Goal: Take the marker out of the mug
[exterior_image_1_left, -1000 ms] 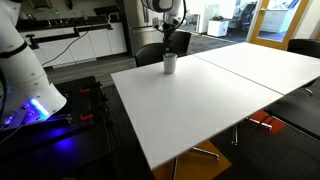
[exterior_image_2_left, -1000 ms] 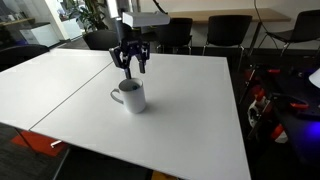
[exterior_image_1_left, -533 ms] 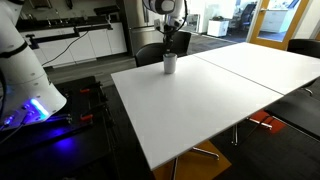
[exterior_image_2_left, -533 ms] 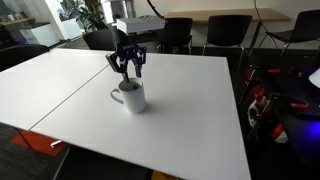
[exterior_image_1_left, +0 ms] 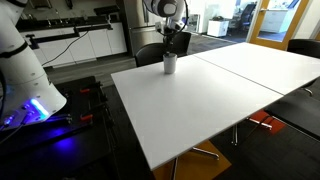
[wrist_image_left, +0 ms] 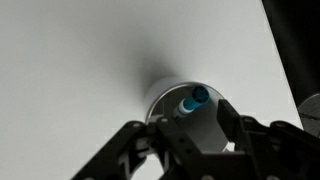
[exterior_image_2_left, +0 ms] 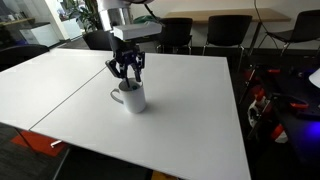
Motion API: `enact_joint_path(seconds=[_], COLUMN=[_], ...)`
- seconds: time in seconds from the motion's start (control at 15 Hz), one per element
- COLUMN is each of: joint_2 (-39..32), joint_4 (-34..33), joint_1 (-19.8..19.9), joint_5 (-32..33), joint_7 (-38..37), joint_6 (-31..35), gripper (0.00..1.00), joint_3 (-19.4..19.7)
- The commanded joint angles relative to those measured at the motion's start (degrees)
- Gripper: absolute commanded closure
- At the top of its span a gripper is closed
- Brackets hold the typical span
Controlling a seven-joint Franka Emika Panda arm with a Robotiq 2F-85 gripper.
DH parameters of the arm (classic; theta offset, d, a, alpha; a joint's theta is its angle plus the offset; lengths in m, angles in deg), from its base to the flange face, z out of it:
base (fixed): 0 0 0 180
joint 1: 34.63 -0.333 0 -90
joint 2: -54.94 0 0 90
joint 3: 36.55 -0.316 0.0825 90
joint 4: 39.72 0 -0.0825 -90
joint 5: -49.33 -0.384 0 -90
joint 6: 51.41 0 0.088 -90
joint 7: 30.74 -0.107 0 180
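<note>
The light grey-white mug (exterior_image_2_left: 131, 97) stands on the big white table (exterior_image_2_left: 190, 120); it also shows in an exterior view (exterior_image_1_left: 170, 63) near the far edge. The marker (wrist_image_left: 188, 102) stands inside the mug, its blue-capped end pointing up at the wrist camera. My gripper (exterior_image_2_left: 126, 76) hangs straight above the mug with its black fingers spread, just over the rim. In the wrist view the fingers (wrist_image_left: 180, 125) sit either side of the marker's end without touching it. It holds nothing.
Black chairs (exterior_image_2_left: 190, 35) stand along the table's far side. A seam (exterior_image_1_left: 235, 72) divides the two joined tabletops. A white robot base with blue light (exterior_image_1_left: 35, 100) sits on a black stand beside the table. Cables and red equipment (exterior_image_2_left: 275, 105) lie off the table's edge.
My gripper has come down and shifted slightly sideways over the mug, ending closer to its rim. The mug and marker have not moved.
</note>
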Motion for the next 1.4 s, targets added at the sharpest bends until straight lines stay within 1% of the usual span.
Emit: enact_joint_path(seconds=[0.0,0.4,0.6,0.73,0.8,0.87,0.93,1.0,1.07,1.33], joint_2=[-2.00,-3.76,-4.43,-4.85,-5.01,-5.16,-5.33,-5.49,-5.64,-5.55], joint_4=[-3.69,-5.62,-6.51,-7.16,-7.42,-7.68,-7.99,-8.26,-8.58,-8.92], joint_1=[-0.91,-0.86,-0.80,-0.76,-0.75,-0.73,-0.73,-0.72,-0.68,-0.67], joint_5=[0.39,0.22,0.15,0.13,0.09,0.07,0.06,0.05,0.02,-0.07], joint_7=[-2.22,-2.12,-2.00,-1.89,-1.86,-1.78,-1.78,-1.75,-1.70,-2.08], joint_6=[-3.44,-4.78,-5.41,-5.86,-6.06,-6.27,-6.53,-6.66,-6.95,-7.66], gripper=[0.54,0.54,0.57,0.67,0.75,0.88,0.96,0.99,0.95,0.95], joint_3=[0.91,0.78,0.71,0.64,0.61,0.57,0.56,0.55,0.53,0.62])
